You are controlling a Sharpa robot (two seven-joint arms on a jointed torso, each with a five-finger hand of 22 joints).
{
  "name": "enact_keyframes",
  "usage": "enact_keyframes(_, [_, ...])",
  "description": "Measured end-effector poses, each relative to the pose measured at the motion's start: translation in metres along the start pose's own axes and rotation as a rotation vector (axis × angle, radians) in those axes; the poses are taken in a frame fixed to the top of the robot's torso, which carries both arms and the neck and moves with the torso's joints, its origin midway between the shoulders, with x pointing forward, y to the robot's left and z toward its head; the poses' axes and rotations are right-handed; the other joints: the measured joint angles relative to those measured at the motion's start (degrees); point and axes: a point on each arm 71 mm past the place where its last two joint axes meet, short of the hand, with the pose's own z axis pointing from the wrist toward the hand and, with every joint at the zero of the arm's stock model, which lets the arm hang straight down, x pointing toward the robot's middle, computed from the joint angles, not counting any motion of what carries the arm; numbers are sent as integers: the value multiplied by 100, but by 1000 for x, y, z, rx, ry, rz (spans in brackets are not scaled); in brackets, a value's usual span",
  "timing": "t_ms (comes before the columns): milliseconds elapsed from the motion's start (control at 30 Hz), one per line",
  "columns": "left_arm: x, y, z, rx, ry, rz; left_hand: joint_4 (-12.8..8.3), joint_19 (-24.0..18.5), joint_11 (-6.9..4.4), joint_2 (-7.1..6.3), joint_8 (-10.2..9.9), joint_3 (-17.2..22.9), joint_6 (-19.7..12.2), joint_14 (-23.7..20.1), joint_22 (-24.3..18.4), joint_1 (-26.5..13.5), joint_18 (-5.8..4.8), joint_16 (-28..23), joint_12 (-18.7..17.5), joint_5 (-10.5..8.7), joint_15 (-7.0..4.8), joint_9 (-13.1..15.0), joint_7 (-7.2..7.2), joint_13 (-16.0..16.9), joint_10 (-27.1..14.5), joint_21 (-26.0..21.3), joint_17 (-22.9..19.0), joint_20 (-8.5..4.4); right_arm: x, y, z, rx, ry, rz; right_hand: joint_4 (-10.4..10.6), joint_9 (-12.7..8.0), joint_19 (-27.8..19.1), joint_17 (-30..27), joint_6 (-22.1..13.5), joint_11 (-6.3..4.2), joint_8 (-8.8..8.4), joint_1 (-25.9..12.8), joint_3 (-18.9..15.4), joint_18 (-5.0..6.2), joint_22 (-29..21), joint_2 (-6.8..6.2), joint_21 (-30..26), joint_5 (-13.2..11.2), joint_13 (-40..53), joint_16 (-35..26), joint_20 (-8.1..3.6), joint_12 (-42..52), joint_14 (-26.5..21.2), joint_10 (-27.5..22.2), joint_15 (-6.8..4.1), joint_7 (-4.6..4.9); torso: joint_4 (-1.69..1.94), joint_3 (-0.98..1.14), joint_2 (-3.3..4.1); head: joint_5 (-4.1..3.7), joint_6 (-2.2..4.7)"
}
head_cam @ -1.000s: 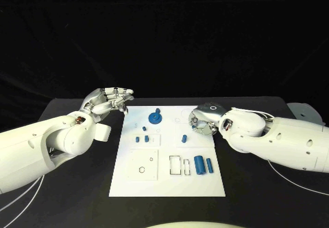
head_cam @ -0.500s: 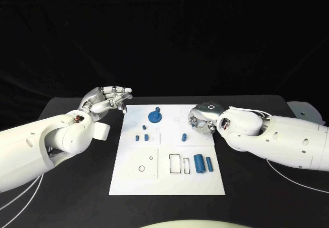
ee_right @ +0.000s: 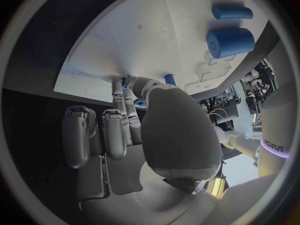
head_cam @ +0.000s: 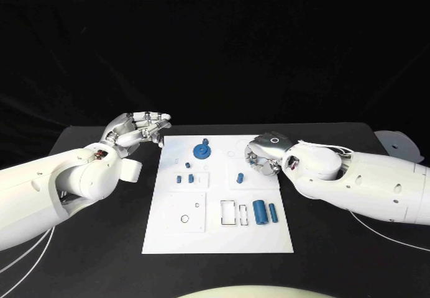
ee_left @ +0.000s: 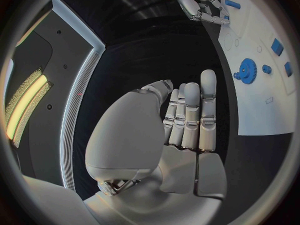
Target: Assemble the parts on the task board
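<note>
The white task board (head_cam: 219,239) lies in the middle of the table. On it are a blue gear (head_cam: 203,151), several small blue pieces (head_cam: 184,179), a short blue peg (head_cam: 240,179) and two blue cylinders (head_cam: 260,213). My right hand (head_cam: 263,155) hovers over the board's right edge just behind the peg, fingers curled downward. In the right wrist view, bits of blue (ee_right: 139,103) show between its thumb and fingertips (ee_right: 119,92); whether it holds them I cannot tell. My left hand (head_cam: 136,129) is raised off the board's far left corner, holding nothing.
Outlined rectangular slots (head_cam: 233,214) and a square with a small ring (head_cam: 186,219) mark the board's near half. A white object (head_cam: 399,146) sits at the table's far right edge. Black tabletop surrounds the board.
My right hand has stayed where it was, just behind the peg. The left hand has barely moved. The parts lie as before.
</note>
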Motion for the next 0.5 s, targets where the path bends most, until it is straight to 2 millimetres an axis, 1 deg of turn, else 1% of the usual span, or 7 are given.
enact_keyframes(133, [-1,0,0,-3,-2,0,-11,0,3,-22,0,11,-10,0,-2,-22,0,0,0,0,0,0,10,0,-3,0,0,0,1,0,-2,4,-12,3,-46,14,-15,0,-1,0,-1,-6,39,0,0,36,26,-13,0,0,-15,-14,-20,0,-20,-1,3,-1,-4,-4,-7])
enact_keyframes(167, [-1,0,0,-4,-2,1,-11,0,20,-22,0,11,-10,0,-2,-22,-1,0,0,0,0,0,10,0,-20,0,0,0,1,0,-3,6,-15,4,-73,17,-22,0,-1,0,-1,-1,39,0,-1,46,26,-15,-3,0,-22,-20,-20,0,-20,-1,3,-2,-4,-5,-7])
enact_keyframes(233, [-1,0,0,-5,-3,1,-12,0,21,-22,0,11,-10,-21,-2,-22,0,-22,21,0,20,0,9,6,-21,-21,-6,0,1,0,-4,8,-21,6,-74,23,-22,0,-2,0,-2,5,40,0,-1,53,49,-15,-4,0,-22,-36,-21,0,-20,-1,3,-4,-4,-9,-7])
enact_keyframes(333, [-2,0,0,-7,-4,1,-27,0,21,-22,0,27,-21,-21,-7,-22,-1,-22,21,0,21,-1,21,6,-21,-21,-6,0,1,1,-5,9,-31,11,-74,30,-22,-1,-2,0,-2,5,40,1,-1,53,62,-14,-3,0,-22,-42,-21,0,-20,-2,2,-4,-5,-13,3])
enact_keyframes(367, [-2,0,0,-7,-4,1,-27,0,21,-22,0,27,-30,-21,-7,-22,-1,-22,21,0,21,0,30,6,-21,-21,-6,0,1,1,-6,9,-36,12,-74,31,-22,-1,-2,0,-2,5,40,-10,-1,53,62,-6,-2,0,-22,-27,-20,1,-20,-2,1,-6,-7,-13,6])
enact_keyframes(400, [-2,1,0,-8,-5,1,-27,0,21,-22,0,27,-30,-21,-7,-22,0,-22,21,0,21,-1,30,6,-47,-21,-6,0,0,1,-6,8,-43,14,-74,31,-22,-1,-2,1,-2,6,39,-63,-1,53,62,1,0,0,-22,-27,-21,1,-20,-1,1,-7,-7,-13,8])
enact_keyframes(500, [-2,1,0,-9,-5,1,-31,0,21,-22,0,31,-30,-21,-9,-22,0,-22,21,0,21,-1,30,7,-62,-21,-9,0,-4,1,-8,6,-64,21,-74,31,-2,-1,-3,1,-6,6,40,-66,-1,53,62,2,4,0,-42,-27,-21,1,-20,-2,1,-7,-8,-13,13])
